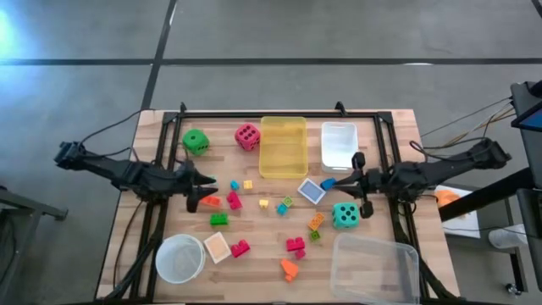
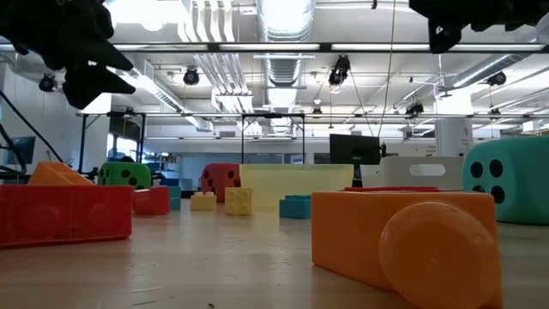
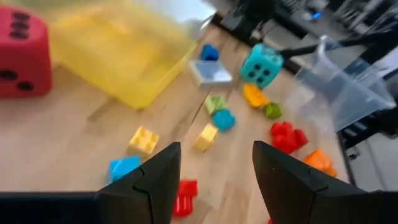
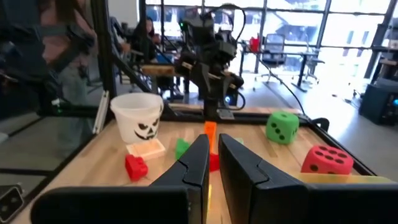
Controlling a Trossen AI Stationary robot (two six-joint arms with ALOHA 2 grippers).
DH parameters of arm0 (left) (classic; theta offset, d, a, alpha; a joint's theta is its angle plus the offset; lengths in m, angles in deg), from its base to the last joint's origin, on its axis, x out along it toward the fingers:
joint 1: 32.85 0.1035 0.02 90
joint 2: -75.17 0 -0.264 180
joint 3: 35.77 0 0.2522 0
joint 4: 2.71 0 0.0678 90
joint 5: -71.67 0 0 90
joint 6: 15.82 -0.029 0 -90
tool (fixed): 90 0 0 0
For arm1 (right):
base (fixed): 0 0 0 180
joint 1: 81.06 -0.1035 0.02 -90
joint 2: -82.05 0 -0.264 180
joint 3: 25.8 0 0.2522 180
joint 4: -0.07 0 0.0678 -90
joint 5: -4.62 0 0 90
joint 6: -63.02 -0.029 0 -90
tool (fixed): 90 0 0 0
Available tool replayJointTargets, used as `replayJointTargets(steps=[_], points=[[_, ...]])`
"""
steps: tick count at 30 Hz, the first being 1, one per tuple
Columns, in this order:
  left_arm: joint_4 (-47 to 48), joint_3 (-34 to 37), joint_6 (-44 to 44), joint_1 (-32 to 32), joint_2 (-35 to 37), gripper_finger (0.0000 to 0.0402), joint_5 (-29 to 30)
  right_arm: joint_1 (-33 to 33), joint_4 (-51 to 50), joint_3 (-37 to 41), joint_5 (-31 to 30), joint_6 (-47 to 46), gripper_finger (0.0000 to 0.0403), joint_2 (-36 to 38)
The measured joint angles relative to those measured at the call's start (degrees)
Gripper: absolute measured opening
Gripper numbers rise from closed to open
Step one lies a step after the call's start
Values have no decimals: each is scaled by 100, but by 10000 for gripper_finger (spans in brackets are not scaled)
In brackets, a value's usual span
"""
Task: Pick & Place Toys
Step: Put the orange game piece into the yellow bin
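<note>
Top-down view of the wooden table (image 1: 169, 233), both arms reaching inward from its sides. The left gripper (image 1: 206, 188) hovers over the left-centre, fingers (image 3: 149, 186) spread with nothing between them; just beneath it lie an orange block (image 1: 210, 202) and a small blue block (image 1: 235, 184). The right gripper (image 1: 358, 180) hangs beside the white bin (image 1: 339, 146), its fingers (image 4: 199, 162) pressed together and holding nothing. The toys are scattered across the middle: the green die (image 1: 196, 141) and pink-red die (image 1: 247, 136) sit left of the yellow bin (image 1: 284, 146); the teal die (image 1: 345, 215) rests near the clear bin (image 1: 375, 267), just below the right gripper; red blocks (image 1: 295, 245), a green block (image 1: 219, 219) and an orange wedge (image 1: 290, 269) lie toward the near edge. A round white bowl (image 1: 179, 257) stands at the lower left, a pale square tile (image 1: 217, 246) touching it. In the low view a large orange block (image 2: 403, 245) fills the foreground and hides much behind it; the blue piece (image 1: 328, 183) near the right gripper is a small block.
</note>
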Motion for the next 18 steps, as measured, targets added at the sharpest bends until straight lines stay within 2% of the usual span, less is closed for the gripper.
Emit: replayJointTargets(steps=[3,8,13,18], points=[[508,-295,57,0,-212,202,0,-4,-1,-145,-1,40,34,-252],[833,-649,374,0,-484,202,-110,-4,-17,-265,1,41,34,-481],[1173,-950,55,-2,-858,202,-385,-4,-21,-278,1,62,34,-542],[2006,-1234,-251,-2,-1558,202,-601,-4,-17,-276,1,62,34,-498]])
